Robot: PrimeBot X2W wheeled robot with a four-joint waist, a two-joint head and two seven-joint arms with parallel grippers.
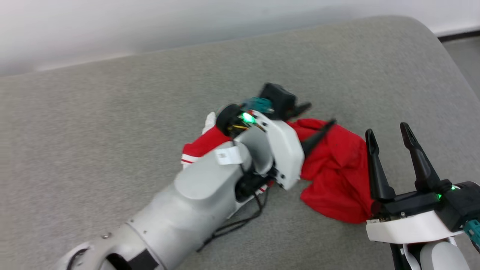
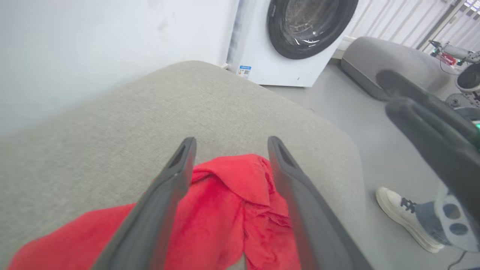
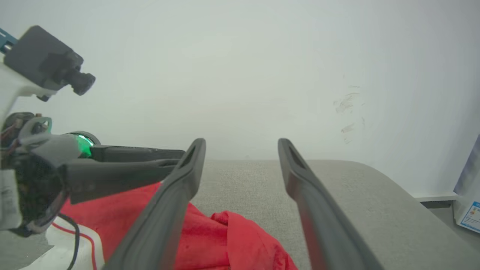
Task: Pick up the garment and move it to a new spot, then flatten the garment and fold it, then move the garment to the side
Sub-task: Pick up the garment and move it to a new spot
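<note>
Lying bunched in a red heap, the garment (image 1: pixel 337 168) rests on the grey cushion (image 1: pixel 112 112), neither flattened nor folded; the left gripper (image 1: pixel 311 123) sits over it, fingers spread wide, gripping nothing; the right gripper (image 1: pixel 388 135) stands just beside its edge, equally wide and empty; spreading, folding and setting aside all appear left to do.

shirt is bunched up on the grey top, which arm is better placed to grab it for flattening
Probably the left: the left gripper is open directly over the crumpled shirt, a finger on each side. The right gripper, also open, sits off at the shirt's edge.
</note>
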